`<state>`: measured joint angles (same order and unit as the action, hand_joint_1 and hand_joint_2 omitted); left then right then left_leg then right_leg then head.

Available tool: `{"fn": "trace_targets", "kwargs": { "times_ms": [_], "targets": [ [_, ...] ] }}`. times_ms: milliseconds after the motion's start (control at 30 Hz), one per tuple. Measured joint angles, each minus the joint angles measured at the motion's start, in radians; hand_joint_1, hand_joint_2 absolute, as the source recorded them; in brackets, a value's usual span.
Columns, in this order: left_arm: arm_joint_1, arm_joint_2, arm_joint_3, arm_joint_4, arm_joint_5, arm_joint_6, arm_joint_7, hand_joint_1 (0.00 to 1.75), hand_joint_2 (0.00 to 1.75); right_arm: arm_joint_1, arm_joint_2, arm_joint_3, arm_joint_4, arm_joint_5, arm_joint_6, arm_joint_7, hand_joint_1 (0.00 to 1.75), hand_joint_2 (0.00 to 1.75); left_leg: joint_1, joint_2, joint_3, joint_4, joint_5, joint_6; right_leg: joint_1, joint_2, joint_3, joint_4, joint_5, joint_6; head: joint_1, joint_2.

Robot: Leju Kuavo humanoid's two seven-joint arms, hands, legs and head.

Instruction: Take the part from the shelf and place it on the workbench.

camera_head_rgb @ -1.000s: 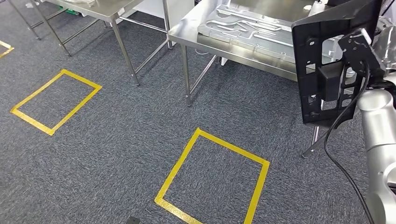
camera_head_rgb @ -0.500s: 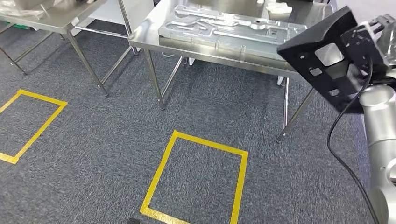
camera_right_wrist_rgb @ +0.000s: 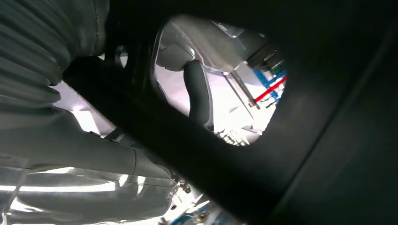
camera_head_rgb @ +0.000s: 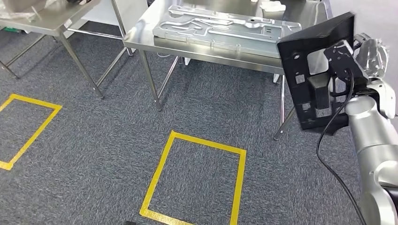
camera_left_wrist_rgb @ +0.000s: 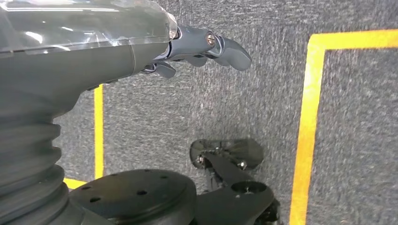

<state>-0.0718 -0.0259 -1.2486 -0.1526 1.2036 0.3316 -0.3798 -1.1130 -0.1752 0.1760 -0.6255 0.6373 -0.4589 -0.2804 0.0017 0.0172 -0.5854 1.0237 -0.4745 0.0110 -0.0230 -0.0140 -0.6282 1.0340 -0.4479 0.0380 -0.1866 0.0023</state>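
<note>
The part is a flat black panel [camera_head_rgb: 315, 70] with square cut-outs, held upright at the right of the head view. My right hand [camera_head_rgb: 371, 56] grips it from behind, and the panel hides most of the fingers. In the right wrist view the black panel [camera_right_wrist_rgb: 300, 140] lies close across the picture, with one dark finger [camera_right_wrist_rgb: 199, 93] showing through a cut-out. The steel workbench [camera_head_rgb: 155, 40] stands ahead, just beyond the panel. My left hand [camera_left_wrist_rgb: 187, 47] hangs over the carpet, holding nothing, fingers loosely apart.
A large machined metal plate [camera_head_rgb: 225, 26] lies on the workbench. A second steel table [camera_head_rgb: 51, 18] stands at the far left. Yellow tape squares [camera_head_rgb: 197, 178] mark the grey carpet. A black cable [camera_head_rgb: 333, 136] loops along my right arm.
The view has shifted as I turned and moved; the workbench now lies more central. The panel has tilted back from a slant to upright in my right hand.
</note>
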Motion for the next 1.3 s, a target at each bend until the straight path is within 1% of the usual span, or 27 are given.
{"fn": "trace_targets", "kwargs": {
  "times_ms": [67,133,167,233,267,300,333,400,433,467,567,633,667,700,767,833,867,900,933,967,1000,1033,1100,1167,1200,1233,1300],
  "targets": [
    [0.000,0.000,0.000,0.000,0.000,-0.004,0.008,0.00,1.75,0.003,0.001,0.002,0.002,-0.001,-0.002,0.000,1.75,1.75,0.001,0.006,0.009,-0.001,-0.008,-0.012,0.001,0.008,0.008,-0.003,-0.005,-0.018,0.000,0.000],
    [-0.001,0.001,0.000,0.000,-0.001,-0.007,0.012,0.00,1.75,0.003,0.001,0.004,0.002,-0.002,-0.004,0.000,1.75,1.75,0.004,0.004,-0.003,0.040,-0.024,-0.022,-0.002,0.014,0.027,-0.007,-0.015,-0.034,0.000,0.000],
    [-0.002,0.002,0.000,0.000,-0.002,-0.007,0.014,0.00,1.75,0.003,0.001,0.005,0.003,-0.002,-0.005,0.000,1.75,1.75,0.006,-0.001,-0.030,0.092,-0.040,-0.025,-0.002,0.015,0.038,-0.008,-0.024,-0.040,0.000,0.000],
    [0.001,0.002,0.000,0.000,-0.002,-0.008,0.018,0.00,1.75,0.007,0.001,0.008,0.005,-0.002,-0.007,0.000,1.75,1.75,0.007,-0.006,-0.119,0.232,-0.075,-0.029,0.003,0.018,0.061,-0.008,-0.044,-0.049,0.000,0.000],
    [0.003,0.002,0.000,0.000,-0.003,-0.009,0.020,0.00,1.75,0.011,0.001,0.009,0.006,-0.002,-0.007,0.000,1.75,1.75,0.007,-0.007,-0.161,0.283,-0.077,-0.029,0.006,0.020,0.075,-0.008,-0.057,-0.051,0.000,0.000],
    [0.004,0.002,0.000,0.000,-0.003,-0.009,0.021,0.00,1.75,0.016,0.001,0.011,0.007,-0.002,-0.008,0.000,1.75,1.75,0.007,-0.007,-0.188,0.300,-0.057,-0.027,0.008,0.024,0.092,-0.008,-0.070,-0.051,0.000,0.000],
    [0.004,0.002,0.000,0.000,-0.004,-0.010,0.022,0.00,1.75,0.020,0.001,0.012,0.008,-0.002,-0.008,0.001,1.75,1.75,0.006,-0.008,-0.195,0.275,-0.013,-0.023,0.010,0.028,0.111,-0.008,-0.085,-0.051,0.000,0.000],
    [0.005,0.002,0.000,0.000,-0.004,-0.011,0.026,0.00,1.75,0.024,0.004,0.015,0.010,-0.002,-0.010,0.001,1.75,1.75,0.002,-0.013,-0.172,0.152,0.099,-0.008,0.011,0.035,0.152,-0.014,-0.117,-0.049,0.000,0.000],
    [0.007,0.002,-0.001,0.000,-0.004,-0.012,0.029,0.00,1.75,0.024,0.006,0.015,0.011,-0.002,-0.013,0.001,1.75,1.75,-0.002,-0.017,-0.156,0.106,0.134,0.002,0.012,0.038,0.169,-0.020,-0.129,-0.045,0.000,0.000],
    [0.009,0.003,-0.001,0.000,-0.005,-0.013,0.030,0.00,1.75,0.025,0.008,0.016,0.013,-0.001,-0.015,0.003,1.75,1.75,-0.007,-0.019,-0.142,0.077,0.145,0.013,0.010,0.041,0.183,-0.031,-0.137,-0.039,0.000,0.000],
    [0.010,0.003,-0.001,0.000,-0.006,-0.016,0.031,0.00,1.75,0.028,0.009,0.019,0.015,0.006,-0.019,0.013,1.75,1.75,-0.014,-0.014,-0.086,0.020,0.098,0.037,0.005,0.046,0.197,-0.030,-0.117,-0.017,-0.001,0.000],
    [0.007,0.004,-0.001,0.000,-0.007,-0.016,0.030,0.00,1.75,0.028,0.009,0.021,0.014,0.010,-0.018,0.018,1.75,1.75,-0.007,-0.014,-0.030,-0.039,0.069,0.042,0.004,0.038,0.142,0.065,-0.063,-0.004,-0.001,0.000],
    [0.006,0.004,-0.001,0.000,-0.008,-0.017,0.030,0.00,1.75,0.029,0.009,0.022,0.015,0.011,-0.018,0.021,1.75,1.75,-0.001,-0.015,0.000,-0.062,0.060,0.040,0.003,0.033,0.096,0.128,-0.047,0.003,-0.001,0.000],
    [0.008,0.004,-0.001,0.000,-0.010,-0.017,0.030,0.00,1.75,0.033,0.009,0.023,0.019,0.011,-0.017,0.024,1.75,1.75,0.002,-0.017,0.029,-0.080,0.049,0.039,0.000,0.029,0.051,0.182,-0.051,0.009,-0.001,0.000],
    [0.014,0.002,-0.002,0.000,-0.015,-0.017,0.034,0.00,1.75,0.044,0.008,0.025,0.029,0.013,-0.013,0.031,1.75,1.75,0.010,-0.021,0.092,-0.105,0.020,0.033,-0.008,0.026,-0.025,0.225,-0.120,0.019,-0.001,0.000],
    [0.017,-0.002,-0.002,0.000,-0.017,-0.017,0.038,0.00,1.75,0.044,0.006,0.027,0.038,0.015,-0.009,0.035,1.75,1.75,0.019,-0.025,0.151,-0.118,-0.013,0.023,-0.014,0.022,-0.074,0.185,-0.186,0.026,0.000,0.000],
    [0.017,-0.004,-0.002,0.000,-0.017,-0.016,0.040,0.00,1.75,0.039,0.003,0.028,0.041,0.016,-0.007,0.036,1.75,1.75,0.023,-0.027,0.179,-0.121,-0.034,0.016,-0.016,0.017,-0.089,0.136,-0.172,0.029,-0.001,0.000],
    [0.018,-0.004,-0.003,0.000,-0.016,-0.016,0.042,0.00,1.75,0.036,-0.001,0.029,0.046,0.016,-0.007,0.035,1.75,1.75,0.027,-0.028,0.203,-0.120,-0.056,0.009,-0.017,0.009,-0.099,0.071,-0.098,0.031,0.000,0.000],
    [0.020,-0.005,-0.003,0.000,-0.015,-0.015,0.043,0.00,1.75,0.035,-0.007,0.029,0.054,0.014,-0.007,0.033,1.75,1.75,0.029,-0.030,0.227,-0.114,-0.080,0.000,-0.015,0.001,-0.107,0.012,0.002,0.028,-0.001,0.000],
    [0.021,-0.005,-0.003,0.000,-0.014,-0.014,0.044,0.00,1.75,0.035,-0.010,0.031,0.062,0.013,-0.007,0.030,1.75,1.75,0.029,-0.032,0.239,-0.107,-0.099,-0.009,-0.011,-0.004,-0.112,-0.028,0.093,0.018,0.000,0.000],
    [0.022,-0.006,-0.003,0.000,-0.013,-0.013,0.044,0.00,1.75,0.039,-0.014,0.032,0.069,0.011,-0.007,0.028,1.75,1.75,0.031,-0.034,0.242,-0.101,-0.111,-0.017,-0.006,-0.007,-0.116,-0.044,0.156,0.005,0.000,0.000],
    [0.020,-0.007,-0.003,0.000,-0.012,-0.013,0.043,0.00,1.75,0.040,-0.017,0.035,0.071,0.010,-0.008,0.026,1.75,1.75,0.032,-0.034,0.246,-0.095,-0.117,-0.025,-0.001,-0.005,-0.120,-0.038,0.165,-0.009,0.001,0.000],
    [0.011,-0.008,-0.002,0.000,-0.006,-0.014,0.037,0.00,1.75,0.035,-0.023,0.038,0.067,0.010,-0.012,0.020,1.75,1.75,0.034,-0.031,0.222,-0.051,-0.095,-0.038,-0.002,-0.001,-0.116,-0.026,0.139,-0.030,0.002,0.000],
    [0.003,-0.010,-0.002,0.000,0.000,-0.014,0.031,0.00,1.75,0.034,-0.025,0.040,0.066,0.010,-0.016,0.015,1.75,1.75,0.032,-0.027,0.163,0.071,-0.070,-0.039,-0.004,0.001,-0.085,-0.041,0.119,-0.042,-0.002,0.000],
    [0.002,-0.011,-0.002,0.000,0.003,-0.014,0.029,0.00,1.75,0.043,-0.025,0.040,0.071,0.009,-0.017,0.015,1.75,1.75,0.031,-0.026,0.127,0.139,-0.082,-0.036,-0.002,0.003,-0.060,-0.053,0.110,-0.045,-0.004,0.000],
    [0.004,-0.011,-0.002,0.000,0.004,-0.014,0.028,0.00,1.75,0.056,-0.025,0.041,0.077,0.009,-0.018,0.015,1.75,1.75,0.028,-0.025,0.098,0.190,-0.116,-0.032,0.001,0.004,-0.035,-0.065,0.101,-0.047,-0.005,0.000],
    [0.008,-0.011,-0.002,0.000,0.011,-0.016,0.028,0.00,1.75,0.076,-0.022,0.044,0.090,0.010,-0.017,0.018,1.75,1.75,0.020,-0.025,0.050,0.223,-0.200,-0.028,0.006,0.009,0.008,-0.078,0.081,-0.049,-0.005,0.000]
  ]
}}
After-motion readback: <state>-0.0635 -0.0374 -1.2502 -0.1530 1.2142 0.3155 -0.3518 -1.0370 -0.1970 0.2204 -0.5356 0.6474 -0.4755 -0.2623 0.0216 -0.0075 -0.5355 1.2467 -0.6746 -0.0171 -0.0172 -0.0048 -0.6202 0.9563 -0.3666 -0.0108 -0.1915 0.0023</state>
